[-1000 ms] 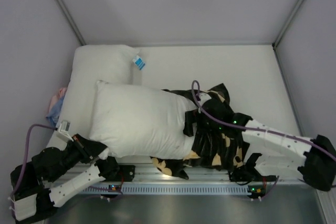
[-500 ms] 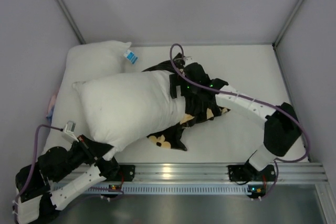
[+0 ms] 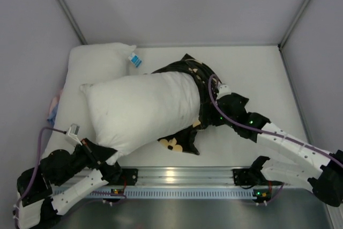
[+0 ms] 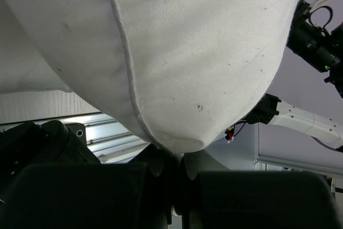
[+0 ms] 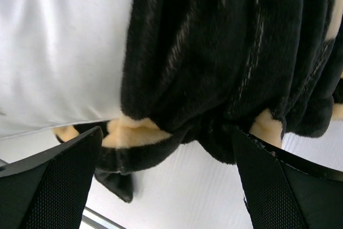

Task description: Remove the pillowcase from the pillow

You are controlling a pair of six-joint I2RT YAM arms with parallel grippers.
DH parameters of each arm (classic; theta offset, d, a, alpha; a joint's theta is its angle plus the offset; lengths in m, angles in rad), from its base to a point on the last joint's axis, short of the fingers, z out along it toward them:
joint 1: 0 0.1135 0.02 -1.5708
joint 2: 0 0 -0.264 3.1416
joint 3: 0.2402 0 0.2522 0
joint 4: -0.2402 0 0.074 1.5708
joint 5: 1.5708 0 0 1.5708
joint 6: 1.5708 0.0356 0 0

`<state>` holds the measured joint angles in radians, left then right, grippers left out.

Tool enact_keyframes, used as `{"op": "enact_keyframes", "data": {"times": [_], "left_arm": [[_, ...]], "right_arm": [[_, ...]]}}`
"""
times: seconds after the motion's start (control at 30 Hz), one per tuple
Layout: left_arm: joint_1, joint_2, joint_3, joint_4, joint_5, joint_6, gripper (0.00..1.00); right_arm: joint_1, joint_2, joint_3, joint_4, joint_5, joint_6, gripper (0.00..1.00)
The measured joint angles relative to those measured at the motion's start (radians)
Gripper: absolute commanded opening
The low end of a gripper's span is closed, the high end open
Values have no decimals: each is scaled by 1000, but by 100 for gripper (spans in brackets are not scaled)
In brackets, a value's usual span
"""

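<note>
Anchoring job at near left: left pincer [image 3: 110,157] is clamped on the near corner of the pillow [image 3: 139,108], I'd guess so it can't slide. Pillowcase [image 3: 187,71] only covers the pillow's right end, with the rest bunched on the surface [image 3: 257,73]. Right pincer [image 5: 166,132] is spread wide at that fabric, gripping nothing. Second pillow [image 3: 96,63] sits far left.

— How's the left arm [image 3: 80,186]?
— Folded low at lower left, left gripper [image 4: 178,159] pinched on the pillow [image 4: 203,52] corner.
— The right arm [image 3: 289,143]?
— Stretched from lower right to centre, right gripper [image 5: 166,130] spread wide.
</note>
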<state>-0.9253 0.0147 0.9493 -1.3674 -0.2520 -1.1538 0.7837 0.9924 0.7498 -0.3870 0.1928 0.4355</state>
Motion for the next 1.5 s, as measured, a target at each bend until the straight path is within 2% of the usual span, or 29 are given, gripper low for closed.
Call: {"op": "enact_keyframes", "data": {"times": [0.17, 0.27, 0.37, 0.47, 0.5, 0.57, 0.67, 0.7, 0.73, 0.93, 1.03, 1.13, 1.23, 1.27, 1.33, 1.5], "left_arm": [[0, 0, 30, -1, 0, 0, 0], [0, 0, 54, -2, 1, 0, 0], [0, 0, 85, -5, 1, 1, 0], [0, 0, 113, -12, 1, 5, 0], [0, 1, 122, -18, 1, 5, 0], [0, 1, 142, -30, 1, 6, 0], [0, 2, 184, -42, 2, 11, 0], [0, 3, 203, -48, 3, 13, 0], [0, 4, 226, -54, 5, 16, 0], [0, 21, 420, -101, -12, 27, 0], [0, 21, 550, -114, -39, 31, 0], [0, 11, 616, -114, -45, 31, 0], [0, 0, 612, -115, -43, 30, 0], [0, -1, 599, -114, -43, 30, 0], [0, -2, 566, -110, -44, 30, 0], [1, -3, 451, -61, -47, 25, 0]], "right_arm": [[2, 62, -24, -13, 21, 8, 100], [3, 121, -24, 3, 38, 23, 95], [4, 176, -24, 27, 60, 42, 84], [4, 237, -20, 50, 77, 61, 65], [4, 260, -13, 51, 82, 67, 51], [-1, 303, 5, 56, 93, 75, 40], [-19, 356, 28, 65, 98, 91, 15], [-33, 369, 33, 71, 90, 100, 2], [-51, 381, 36, 79, 80, 104, 0], [-253, 452, 37, 144, -43, 127, 0], [-365, 478, 38, 169, -66, 126, 0], [-461, 484, 37, 163, -71, 119, 0], [-517, 484, 37, 154, -71, 101, 1], [-523, 483, 36, 154, -74, 96, 7], [-526, 476, 33, 159, -90, 80, 10], [-449, 406, 17, 166, -109, 36, 10]]}}
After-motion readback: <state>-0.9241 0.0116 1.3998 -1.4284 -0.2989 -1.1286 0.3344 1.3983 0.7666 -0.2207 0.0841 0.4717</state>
